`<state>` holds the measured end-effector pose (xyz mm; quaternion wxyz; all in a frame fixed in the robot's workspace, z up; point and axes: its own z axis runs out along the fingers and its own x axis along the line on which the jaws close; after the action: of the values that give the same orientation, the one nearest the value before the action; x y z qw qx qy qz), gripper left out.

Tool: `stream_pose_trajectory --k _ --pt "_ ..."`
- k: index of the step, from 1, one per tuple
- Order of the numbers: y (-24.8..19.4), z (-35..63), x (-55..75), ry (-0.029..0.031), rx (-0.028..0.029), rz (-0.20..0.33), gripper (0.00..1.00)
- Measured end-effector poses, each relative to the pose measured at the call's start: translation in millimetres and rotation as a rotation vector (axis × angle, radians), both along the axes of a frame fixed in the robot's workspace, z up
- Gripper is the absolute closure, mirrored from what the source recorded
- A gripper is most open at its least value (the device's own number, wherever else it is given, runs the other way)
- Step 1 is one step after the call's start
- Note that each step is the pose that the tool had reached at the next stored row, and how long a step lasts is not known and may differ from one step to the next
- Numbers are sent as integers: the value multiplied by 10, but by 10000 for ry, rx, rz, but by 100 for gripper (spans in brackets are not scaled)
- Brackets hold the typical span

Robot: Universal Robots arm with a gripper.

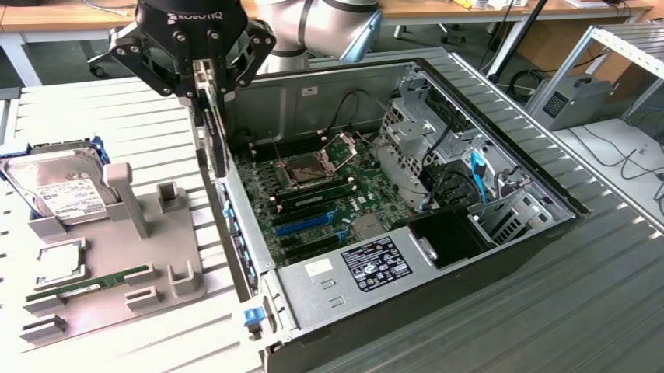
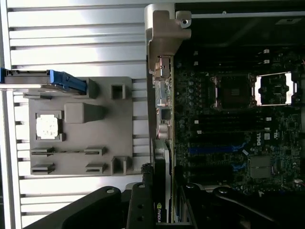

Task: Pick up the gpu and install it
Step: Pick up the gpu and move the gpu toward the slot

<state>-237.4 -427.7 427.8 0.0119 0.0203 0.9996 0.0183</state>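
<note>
In the exterior view my gripper [image 1: 211,92] sits at eleven o'clock, clamped on the top edge of the graphics card [image 1: 216,151], which hangs edge-down right over the far end of the left wall of the open computer case [image 1: 311,295]. The case fills the middle and three o'clock side and holds the motherboard [image 1: 311,194], with an open processor socket [image 1: 311,165] and a blue slot [image 1: 301,225] below it. At nine o'clock a grey tray [image 1: 114,303] carries a hard drive [image 1: 62,186], a square chip [image 1: 61,260] and a thin memory stick [image 1: 89,284]. In the wrist view my gripper [image 2: 164,210] pinches the graphics card [image 2: 163,81] and I look down its length to the pale bracket at its far end, with the grey tray [image 2: 81,138], its chip [image 2: 47,127] and hard drive [image 2: 43,78] on one side and the motherboard [image 2: 228,143] with the blue slot [image 2: 217,149] on the other. I judge the danger is the bracket catching the case wall, or the card tilting in my narrow grip and missing its slot.
</note>
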Motion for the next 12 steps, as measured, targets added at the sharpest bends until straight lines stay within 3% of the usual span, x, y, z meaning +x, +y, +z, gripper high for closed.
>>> stream_pose_trajectory --k 12 --pt "0 0 407 0 9 0 73"
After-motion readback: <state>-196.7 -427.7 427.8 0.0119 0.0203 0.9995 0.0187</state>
